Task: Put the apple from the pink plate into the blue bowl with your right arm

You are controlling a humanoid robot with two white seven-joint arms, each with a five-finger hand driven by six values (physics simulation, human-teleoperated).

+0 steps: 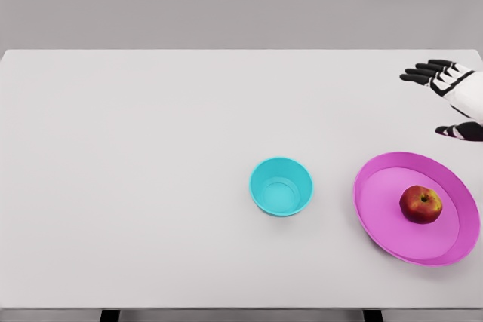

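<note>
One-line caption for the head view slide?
Open right hand hovers beyond pink plate holding apple; blue bowl empty.

The right hand [451, 96] enters from the right edge, fingers spread and relaxed, thumb apart below, holding nothing

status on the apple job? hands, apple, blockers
Right hand open, above the table beyond the pink plate, holding nothing. Left hand out of view. Apple on the plate; blue bowl empty. Nothing between plate and bowl.
</note>
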